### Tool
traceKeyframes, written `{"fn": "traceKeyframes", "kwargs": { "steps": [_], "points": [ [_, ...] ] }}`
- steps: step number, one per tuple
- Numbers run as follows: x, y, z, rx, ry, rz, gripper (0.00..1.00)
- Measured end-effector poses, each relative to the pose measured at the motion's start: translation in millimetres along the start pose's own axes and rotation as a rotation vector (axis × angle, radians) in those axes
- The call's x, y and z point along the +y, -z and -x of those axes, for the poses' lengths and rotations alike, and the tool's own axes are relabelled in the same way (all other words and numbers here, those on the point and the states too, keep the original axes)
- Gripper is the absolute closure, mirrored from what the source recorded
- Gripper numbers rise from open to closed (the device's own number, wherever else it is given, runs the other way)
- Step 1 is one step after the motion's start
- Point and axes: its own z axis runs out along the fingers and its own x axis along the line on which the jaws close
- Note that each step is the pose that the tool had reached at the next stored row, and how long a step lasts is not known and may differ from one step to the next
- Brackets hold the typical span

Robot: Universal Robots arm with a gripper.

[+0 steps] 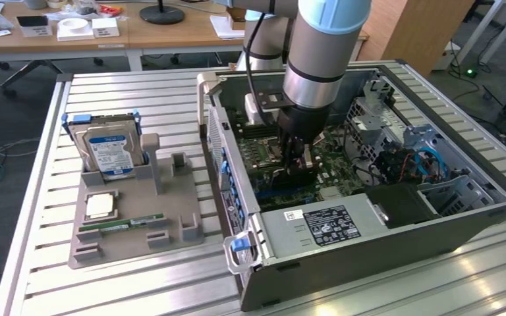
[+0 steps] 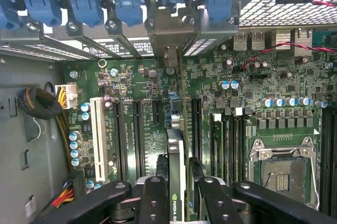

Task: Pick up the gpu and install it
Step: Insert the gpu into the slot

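- The robot arm reaches down into the open computer case (image 1: 464,224), which lies on its side on the slatted tabletop (image 1: 147,289), by the edge on the exterior view's right.
- The pincer (image 2: 179,192) pinches the gpu (image 2: 176,155) from both sides.
- The gpu stands on its thin edge, upright over the green motherboard (image 2: 247,77), between the long black slots (image 2: 139,134).
- Its silvery bracket (image 2: 169,29) sits at the back wall of the case, by the blue clips (image 2: 129,6).
- A grey holder tray (image 1: 130,230) sits near the tabletop edge on the exterior view's left, right beside the case.
- A hard drive (image 1: 108,151) stands in the tray.
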Motion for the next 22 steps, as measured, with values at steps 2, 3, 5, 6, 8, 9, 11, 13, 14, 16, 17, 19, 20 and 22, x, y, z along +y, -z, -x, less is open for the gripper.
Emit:
{"fn": "traceKeyframes", "kwargs": {
  "steps": [2,3,5,6,8,9,11,13,14,16,17,19,20,22],
  "points": [
    [0.2,-0.1,0.0,-0.0002,0.0,0.0,0.73],
    [0.3,-0.2,0.0,-0.0003,0.0,-0.0001,0.73],
    [0.6,-0.3,0.1,-0.0005,0.0,-0.0003,0.73],
    [0.9,-0.3,0.1,-0.0006,0.0,-0.0004,0.73],
    [1.2,-0.3,0.0,-0.0007,0.0,-0.0005,0.73],
    [1.6,-0.2,0.0,-0.0006,0.0,-0.0006,0.73],
    [2.3,-0.2,-0.1,-0.0006,0.0,-0.0011,0.73],
    [3.0,-0.3,-0.1,-0.0008,0.0,-0.0015,0.73],
    [3.2,-0.2,-0.1,-0.0007,0.0,-0.0017,0.73],
    [3.7,-0.2,-0.2,-0.0007,0.0,-0.0019,0.73],
    [4.0,-0.2,-0.2,-0.0006,0.0,-0.0021,0.73],
    [4.8,-0.6,-0.3,-0.0008,0.0,-0.0026,0.73],
    [4.9,-0.6,-0.3,-0.0007,0.0,-0.0027,0.73],
    [5.0,-0.6,-0.3,-0.0007,0.0,-0.0027,0.73]
  ]
}}
